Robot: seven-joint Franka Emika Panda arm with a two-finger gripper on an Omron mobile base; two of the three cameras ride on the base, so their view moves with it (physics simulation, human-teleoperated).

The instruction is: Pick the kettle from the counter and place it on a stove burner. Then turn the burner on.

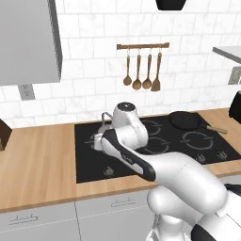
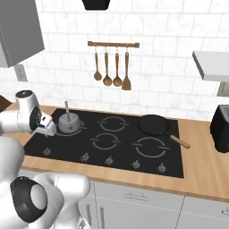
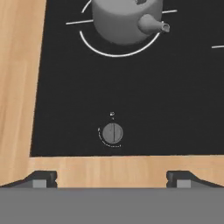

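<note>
The dull-grey kettle [image 2: 68, 121] stands upright on the rear-left burner [image 3: 118, 52] of the black cooktop [image 1: 94, 164]. From the hand, the kettle [image 3: 124, 19] sits at the top with its short spout pointing right. The arm hides most of the kettle [image 1: 97, 140] in the left base view. My gripper [image 3: 111, 177] is open and holds nothing. It hovers over the cooktop's front edge, and its fingertips [image 3: 41, 177] frame a strip of the wood counter [image 1: 37, 160]. A round burner knob [image 3: 113, 133] lies just beyond the tips, below the kettle's burner. My gripper [image 2: 46, 129] sits in front of the kettle.
A black frying pan [image 2: 153, 124] rests on the rear-right burner, handle pointing right. A black toaster [image 2: 220, 129] stands at the far right of the counter. Wooden utensils [image 2: 112, 67] hang on the tiled wall. More knobs [image 2: 85, 157] line the cooktop's front.
</note>
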